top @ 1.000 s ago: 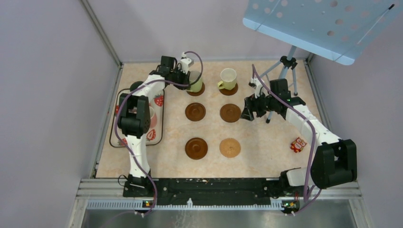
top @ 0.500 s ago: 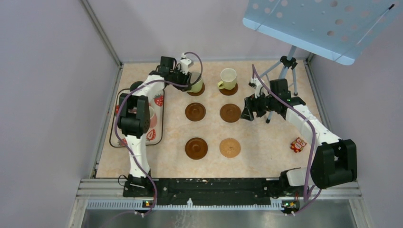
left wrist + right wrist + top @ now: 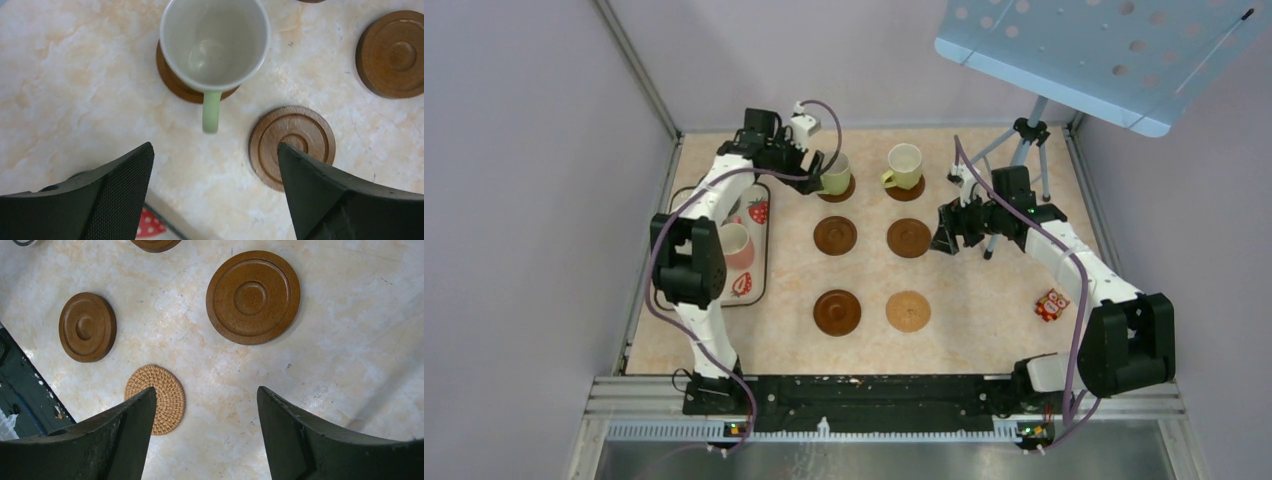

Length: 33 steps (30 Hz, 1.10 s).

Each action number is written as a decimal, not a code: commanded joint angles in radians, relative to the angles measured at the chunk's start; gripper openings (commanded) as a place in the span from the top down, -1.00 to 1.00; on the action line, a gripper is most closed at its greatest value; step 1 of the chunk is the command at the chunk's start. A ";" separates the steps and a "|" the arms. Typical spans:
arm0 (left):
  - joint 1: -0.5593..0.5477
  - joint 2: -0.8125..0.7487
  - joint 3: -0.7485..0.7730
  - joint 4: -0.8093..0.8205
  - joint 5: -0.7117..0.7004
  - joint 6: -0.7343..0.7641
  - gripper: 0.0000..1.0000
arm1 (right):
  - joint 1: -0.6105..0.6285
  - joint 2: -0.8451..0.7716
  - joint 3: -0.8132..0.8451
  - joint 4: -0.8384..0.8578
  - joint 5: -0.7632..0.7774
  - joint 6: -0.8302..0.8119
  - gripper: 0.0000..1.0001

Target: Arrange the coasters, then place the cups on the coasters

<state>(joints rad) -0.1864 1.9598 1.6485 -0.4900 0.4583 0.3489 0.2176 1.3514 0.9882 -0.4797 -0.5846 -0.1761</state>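
Observation:
Six coasters lie in two columns. A light green cup [image 3: 835, 175] stands on the back left coaster [image 3: 172, 82], its handle [image 3: 211, 111] pointing at my left gripper [image 3: 215, 155]. That gripper [image 3: 812, 168] is open, just left of the cup and not touching it. A second light green cup [image 3: 905, 165] sits on the back right coaster [image 3: 905, 187]. The two middle coasters [image 3: 835, 235] [image 3: 909, 237], the front dark coaster [image 3: 837, 311] and the tan woven coaster [image 3: 908, 311] are bare. My right gripper [image 3: 206, 395] hovers open and empty right of the middle row [image 3: 949, 235]. A pink cup [image 3: 734, 243] stands on the tray.
The white strawberry-print tray [image 3: 754, 262] lies along the left side, partly under the left arm. A tripod [image 3: 1022, 135] stands at the back right under a blue perforated board [image 3: 1104, 50]. A small red-orange item [image 3: 1052, 304] lies at the right.
My left gripper has opened and let go of the light green cup on the back left coaster, then risen a little. The right arm has not moved.

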 commanded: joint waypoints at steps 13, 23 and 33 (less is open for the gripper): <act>0.412 -0.323 0.090 -0.635 0.057 0.405 -0.98 | -0.008 -0.013 0.007 0.021 -0.035 -0.025 -0.47; 0.546 -0.330 0.001 -0.605 -0.044 0.529 -0.80 | -0.007 -0.008 0.006 0.017 -0.037 -0.026 -0.47; 0.672 -0.177 0.092 -0.644 -0.044 0.950 -0.60 | -0.009 0.001 0.006 0.017 -0.043 -0.028 -0.47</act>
<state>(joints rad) 0.4629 1.7344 1.6917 -1.1038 0.4019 1.0706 0.2173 1.3514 0.9882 -0.4808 -0.6010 -0.1833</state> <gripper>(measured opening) 0.789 0.731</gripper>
